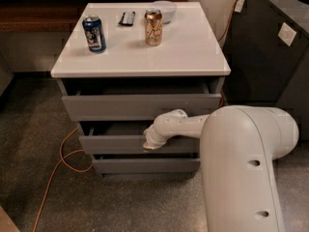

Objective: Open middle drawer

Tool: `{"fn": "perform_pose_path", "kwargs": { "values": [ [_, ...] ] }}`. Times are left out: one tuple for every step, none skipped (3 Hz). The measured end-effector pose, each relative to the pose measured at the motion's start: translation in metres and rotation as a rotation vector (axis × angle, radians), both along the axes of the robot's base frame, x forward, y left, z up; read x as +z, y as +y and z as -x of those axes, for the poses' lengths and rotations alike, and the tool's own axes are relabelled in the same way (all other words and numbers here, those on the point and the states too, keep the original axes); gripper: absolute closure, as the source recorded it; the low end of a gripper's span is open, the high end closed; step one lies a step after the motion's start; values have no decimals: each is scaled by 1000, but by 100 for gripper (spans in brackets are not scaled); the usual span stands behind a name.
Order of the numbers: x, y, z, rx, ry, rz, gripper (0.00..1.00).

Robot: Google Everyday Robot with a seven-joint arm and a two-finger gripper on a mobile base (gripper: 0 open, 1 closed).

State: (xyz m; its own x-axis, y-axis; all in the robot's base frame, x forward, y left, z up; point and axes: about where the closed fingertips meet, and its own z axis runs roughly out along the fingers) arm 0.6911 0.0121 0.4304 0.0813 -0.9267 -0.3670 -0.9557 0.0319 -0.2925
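Observation:
The middle drawer point(116, 143) is the second grey front of the white-topped cabinet point(193, 52). It stands pulled out a little, with a dark gap showing above its front panel. My gripper point(149, 144) is at the end of the white arm, right at the top edge of that panel, right of its centre. The top drawer point(140, 106) above it also stands slightly out. The bottom drawer point(145, 165) sits below, its front set a bit further back.
On the cabinet top stand a blue can point(93, 33), a gold can point(153, 27), a small black object point(127, 18) and a white bowl point(164, 8). An orange cable point(58, 168) loops on the floor at left. A dark cabinet point(270, 57) stands at right.

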Motion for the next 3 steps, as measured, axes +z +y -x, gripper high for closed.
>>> {"fn": "perform_pose_path", "kwargs": {
  "values": [
    [1,0,0,0,0,0,87],
    [1,0,0,0,0,0,100],
    [1,0,0,0,0,0,100]
  ]
}}
